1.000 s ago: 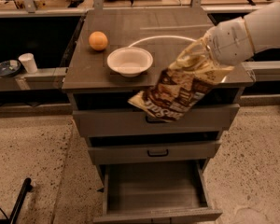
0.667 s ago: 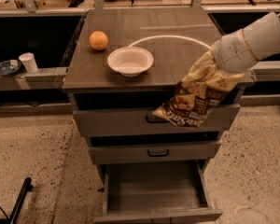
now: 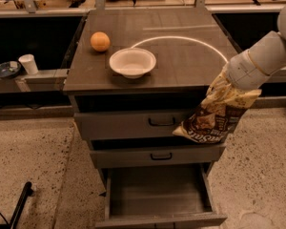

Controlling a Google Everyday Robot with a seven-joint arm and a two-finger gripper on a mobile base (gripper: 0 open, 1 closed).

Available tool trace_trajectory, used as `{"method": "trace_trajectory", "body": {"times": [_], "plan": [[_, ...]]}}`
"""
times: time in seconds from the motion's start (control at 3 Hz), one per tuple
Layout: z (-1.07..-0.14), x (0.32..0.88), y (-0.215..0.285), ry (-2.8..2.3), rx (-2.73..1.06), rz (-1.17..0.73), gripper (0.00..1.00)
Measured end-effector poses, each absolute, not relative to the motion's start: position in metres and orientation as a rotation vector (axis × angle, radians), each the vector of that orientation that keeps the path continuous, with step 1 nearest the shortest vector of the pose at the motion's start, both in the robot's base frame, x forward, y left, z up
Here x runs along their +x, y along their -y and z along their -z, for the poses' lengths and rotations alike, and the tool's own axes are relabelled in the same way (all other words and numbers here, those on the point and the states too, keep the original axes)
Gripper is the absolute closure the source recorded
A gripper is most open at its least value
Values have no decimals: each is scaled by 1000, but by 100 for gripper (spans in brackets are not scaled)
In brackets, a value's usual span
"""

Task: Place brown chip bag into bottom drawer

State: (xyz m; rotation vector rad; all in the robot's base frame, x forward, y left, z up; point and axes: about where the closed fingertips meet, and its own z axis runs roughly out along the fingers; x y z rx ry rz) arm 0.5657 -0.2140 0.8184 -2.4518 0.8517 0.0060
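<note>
To your left, a smooth round orange fruit (image 3: 100, 41) is sitting on the flat grey cabinet top (image 3: 190, 68), with a shallow white bowl (image 3: 132, 62) just beside it. Below, the deep grey box of the bottom drawer (image 3: 157, 197) is standing open. To your right, the white arm (image 3: 262, 56) is angling down-left. Its gripper (image 3: 223, 81) is clamping the top of the crinkly foil brown chip bag (image 3: 218, 116), which is hanging by the cabinet's right edge, above the drawer.

Arm (image 3: 264, 56): smooth off-white plastic shell, fat rounded tube segments, matte. A thin tan seam ring sits between the forearm and the bulbous wrist cap. Another pale rounded segment is cut off at the frame's right edge. Pincer (image 3: 222, 84): at the arm tip, off the tabletop (image 3: 181, 66) right front corner, clamped in the top of the brown chip bag (image 3: 217, 116) and mostly hidden by it.
</note>
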Motion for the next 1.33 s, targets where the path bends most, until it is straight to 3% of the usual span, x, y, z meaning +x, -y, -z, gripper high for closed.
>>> {"method": "trace_trajectory", "body": {"times": [0.67, 1.33], "plan": [[-800, 551, 202, -896, -2521, 80, 100], [-614, 494, 195, -994, -2716, -118, 100]]}}
